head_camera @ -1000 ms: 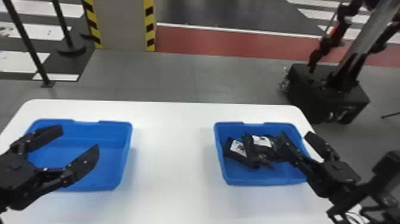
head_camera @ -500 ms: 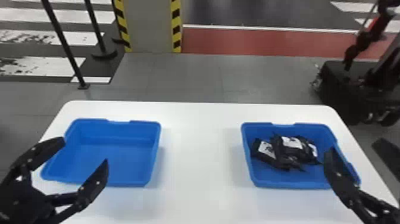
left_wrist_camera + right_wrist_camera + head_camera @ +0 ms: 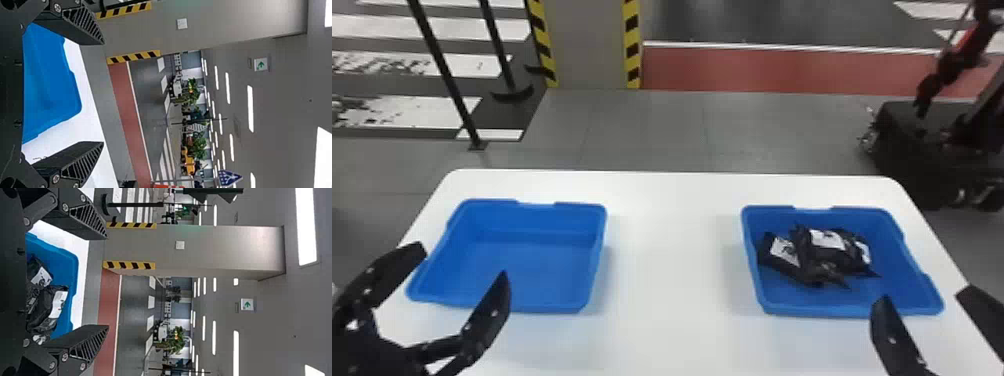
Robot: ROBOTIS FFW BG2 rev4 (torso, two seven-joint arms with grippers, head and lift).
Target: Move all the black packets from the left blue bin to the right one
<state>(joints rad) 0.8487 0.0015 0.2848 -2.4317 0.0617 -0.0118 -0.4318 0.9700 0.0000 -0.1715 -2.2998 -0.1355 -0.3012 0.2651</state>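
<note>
The white surface (image 3: 672,250) has a slanting left edge close outside the left blue bin (image 3: 547,270), a far edge running behind both bins with a strip of white before it, and a slanting right edge close outside the right blue bin (image 3: 782,295). The widest open room lies between the bins, with more white along their near sides.

Past the far edge, from left to right, stand two black posts (image 3: 439,65), a grey pillar (image 3: 592,45) with yellow and black striped corners, and a dark wheeled machine (image 3: 907,135) beyond the far right corner. All stand on the floor, off the surface. Closest to the work are the bins' raised rims.

The left tool (image 3: 462,262) is set wide at the near left part of the left bin, its fingers well apart with a gap between them; the left wrist view shows blue bin through that gap. The right tool (image 3: 927,296) is also wide, at the near right corner of the right bin. The black packets (image 3: 812,260), with white labels, lie heaped and overlapping in the right bin, toward its left and middle, farther and to the left of the right tool, apart from its fingers.
</note>
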